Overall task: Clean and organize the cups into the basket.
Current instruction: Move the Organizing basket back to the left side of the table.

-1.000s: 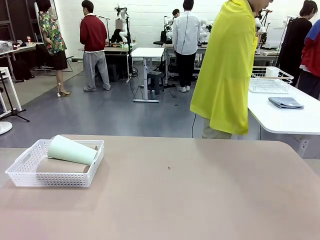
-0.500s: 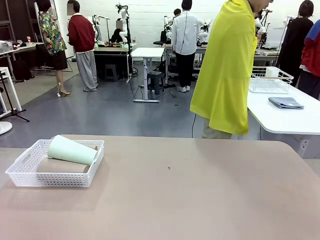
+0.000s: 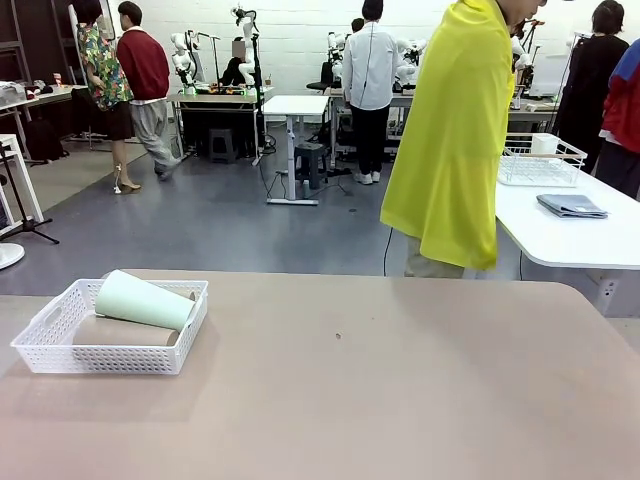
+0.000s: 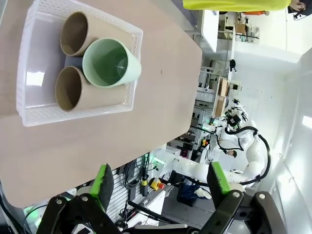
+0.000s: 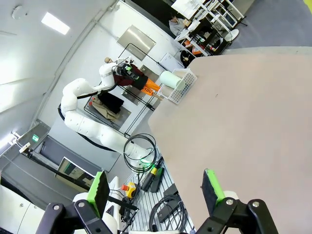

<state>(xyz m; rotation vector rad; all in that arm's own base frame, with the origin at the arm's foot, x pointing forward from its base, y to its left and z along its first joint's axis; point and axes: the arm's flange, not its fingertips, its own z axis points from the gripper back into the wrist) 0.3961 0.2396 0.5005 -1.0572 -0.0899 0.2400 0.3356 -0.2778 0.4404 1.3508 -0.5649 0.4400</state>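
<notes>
All three cups lying on their sides inside the basket [image 3: 52, 345], at about 8 o'clock on the worktop [image 3: 380, 390] in the front view: mint cup [image 3: 145, 300] stacked on top, a tan cup [image 3: 125, 331] beneath, long axes running roughly 9 to 3 across the basket. From the left wrist view, basket toward 11 o'clock from the left pincer [image 4: 161, 179], well apart, three open mouths facing the camera, mint cup [image 4: 109, 63] resting over two tan ones. Left arm judged the nearer. Left pincer spread wide, holding nothing, touching nothing. Right pincer [image 5: 153, 191] likewise spread wide and empty, basket [image 5: 181, 84] far off at about 12 o'clock. Task looking essentially finished.
</notes>
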